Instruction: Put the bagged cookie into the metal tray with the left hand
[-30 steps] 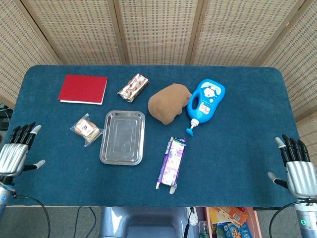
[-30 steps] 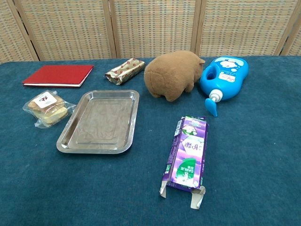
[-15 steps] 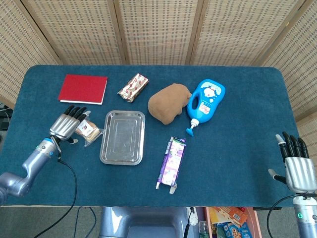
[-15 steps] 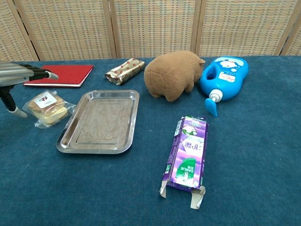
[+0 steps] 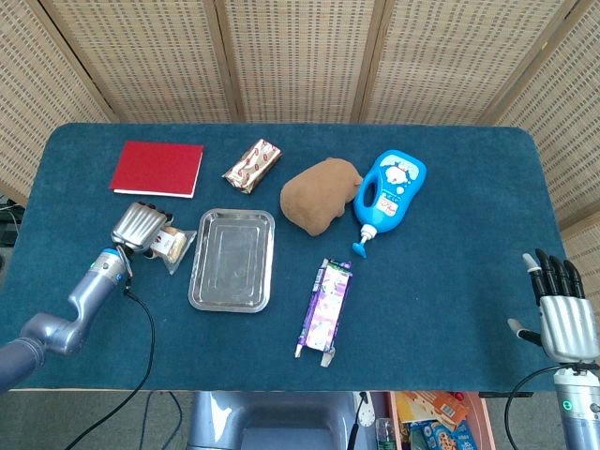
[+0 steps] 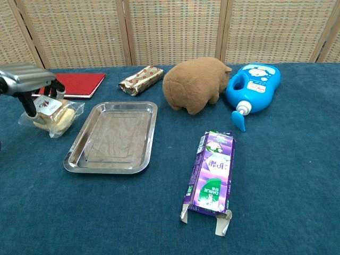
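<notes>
One left robot hand (image 5: pixel 139 225) closing fingers over the bagged cookie (image 6: pixel 52 113), lying on the bench (image 5: pixel 450 272) just left of the metal tray (image 6: pixel 114 138). Right robot hand (image 5: pixel 564 314) hanging at the bench's right edge, holding nothing, fingers straight and slightly apart.

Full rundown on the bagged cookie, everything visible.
The bagged cookie is a pale yellow-tan biscuit in a crinkled clear plastic bag with a white label carrying a red mark. It lies on the blue tablecloth left of the metal tray, outside it, in front of the red book. The left hand sits on top of it, fingers down around the bag; whether it is lifted is unclear.
</notes>
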`<control>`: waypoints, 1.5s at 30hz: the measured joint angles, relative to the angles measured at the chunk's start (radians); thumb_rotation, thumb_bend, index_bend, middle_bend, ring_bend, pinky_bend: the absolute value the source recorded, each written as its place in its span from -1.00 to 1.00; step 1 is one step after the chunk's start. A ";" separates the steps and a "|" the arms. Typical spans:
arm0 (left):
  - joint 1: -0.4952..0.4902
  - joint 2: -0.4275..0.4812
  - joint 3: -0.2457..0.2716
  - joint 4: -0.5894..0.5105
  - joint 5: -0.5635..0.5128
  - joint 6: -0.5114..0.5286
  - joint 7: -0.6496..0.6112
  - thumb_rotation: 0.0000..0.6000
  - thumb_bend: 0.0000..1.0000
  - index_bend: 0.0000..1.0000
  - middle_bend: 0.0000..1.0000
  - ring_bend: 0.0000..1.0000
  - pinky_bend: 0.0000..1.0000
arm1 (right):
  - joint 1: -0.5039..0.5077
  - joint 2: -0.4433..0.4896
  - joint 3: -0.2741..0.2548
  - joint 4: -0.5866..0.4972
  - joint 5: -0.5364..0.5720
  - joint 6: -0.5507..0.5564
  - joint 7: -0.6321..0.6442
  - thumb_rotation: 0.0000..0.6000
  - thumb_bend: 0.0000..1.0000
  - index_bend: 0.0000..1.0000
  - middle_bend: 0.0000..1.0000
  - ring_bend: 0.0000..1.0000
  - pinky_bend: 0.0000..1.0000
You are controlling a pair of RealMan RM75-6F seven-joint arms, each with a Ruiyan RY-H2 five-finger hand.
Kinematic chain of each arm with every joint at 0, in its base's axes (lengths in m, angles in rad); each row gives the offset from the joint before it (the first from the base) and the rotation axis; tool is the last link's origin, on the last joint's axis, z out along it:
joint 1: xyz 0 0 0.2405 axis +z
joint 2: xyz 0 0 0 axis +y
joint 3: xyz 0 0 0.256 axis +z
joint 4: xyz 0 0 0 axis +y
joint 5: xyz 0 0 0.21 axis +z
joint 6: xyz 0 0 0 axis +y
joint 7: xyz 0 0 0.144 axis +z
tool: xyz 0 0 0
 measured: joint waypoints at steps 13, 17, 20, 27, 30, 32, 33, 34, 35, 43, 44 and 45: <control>-0.013 0.154 -0.024 -0.347 0.059 0.115 -0.003 1.00 -0.86 0.09 0.23 -0.20 -0.18 | -0.002 0.013 -0.001 -0.017 -0.005 0.006 0.009 1.00 -1.00 -1.00 -1.00 -1.00 -1.00; -0.038 0.066 -0.021 -0.339 0.011 0.084 0.090 1.00 -0.87 0.09 0.22 -0.20 -0.18 | 0.000 0.015 -0.002 -0.018 -0.005 0.002 0.014 1.00 -1.00 -1.00 -1.00 -1.00 -1.00; -0.057 0.000 -0.019 -0.309 -0.030 0.060 0.125 1.00 -0.94 -0.16 -0.20 -0.39 -0.34 | -0.001 0.017 0.000 -0.018 -0.001 0.002 0.021 1.00 -1.00 -1.00 -1.00 -1.00 -1.00; -0.077 -0.026 -0.016 -0.323 -0.154 0.009 0.217 1.00 -1.00 -1.00 -1.00 -1.00 -1.00 | -0.002 0.023 0.002 -0.018 0.001 0.004 0.034 1.00 -1.00 -1.00 -1.00 -1.00 -1.00; -0.069 0.013 -0.020 -0.392 -0.182 0.027 0.245 1.00 -1.00 -1.00 -1.00 -1.00 -1.00 | -0.003 0.025 0.000 -0.022 -0.005 0.008 0.037 1.00 -1.00 -1.00 -1.00 -1.00 -1.00; -0.048 0.065 -0.023 -0.469 -0.191 0.069 0.253 1.00 -1.00 -1.00 -1.00 -1.00 -1.00 | -0.004 0.026 -0.001 -0.026 -0.010 0.012 0.037 1.00 -1.00 -1.00 -1.00 -1.00 -1.00; -0.034 0.091 -0.024 -0.508 -0.193 0.097 0.255 1.00 -1.00 -1.00 -1.00 -1.00 -1.00 | -0.004 0.027 -0.003 -0.027 -0.014 0.014 0.035 1.00 -1.00 -1.00 -1.00 -1.00 -1.00; -0.017 0.118 -0.024 -0.549 -0.193 0.129 0.255 1.00 -1.00 -1.00 -1.00 -1.00 -1.00 | -0.004 0.027 -0.004 -0.028 -0.017 0.014 0.034 1.00 -1.00 -1.00 -1.00 -1.00 -1.00; 0.009 0.154 -0.024 -0.601 -0.193 0.179 0.254 1.00 -1.00 -1.00 -1.00 -1.00 -1.00 | -0.004 0.027 -0.005 -0.028 -0.019 0.014 0.032 1.00 -1.00 -1.00 -1.00 -1.00 -1.00; 0.291 0.347 0.047 -0.748 -0.102 0.550 0.148 1.00 -1.00 -1.00 -1.00 -1.00 -1.00 | -0.005 0.019 -0.008 -0.026 -0.019 0.017 0.016 1.00 -1.00 -1.00 -1.00 -1.00 -1.00; 0.339 0.365 0.068 -0.746 -0.081 0.593 0.113 1.00 -1.00 -1.00 -1.00 -1.00 -1.00 | -0.005 0.018 -0.009 -0.025 -0.020 0.017 0.016 1.00 -1.00 -1.00 -1.00 -1.00 -1.00; 0.374 0.375 0.085 -0.741 -0.067 0.621 0.087 1.00 -1.00 -1.00 -1.00 -1.00 -1.00 | -0.005 0.018 -0.011 -0.024 -0.021 0.016 0.016 1.00 -1.00 -1.00 -1.00 -1.00 -1.00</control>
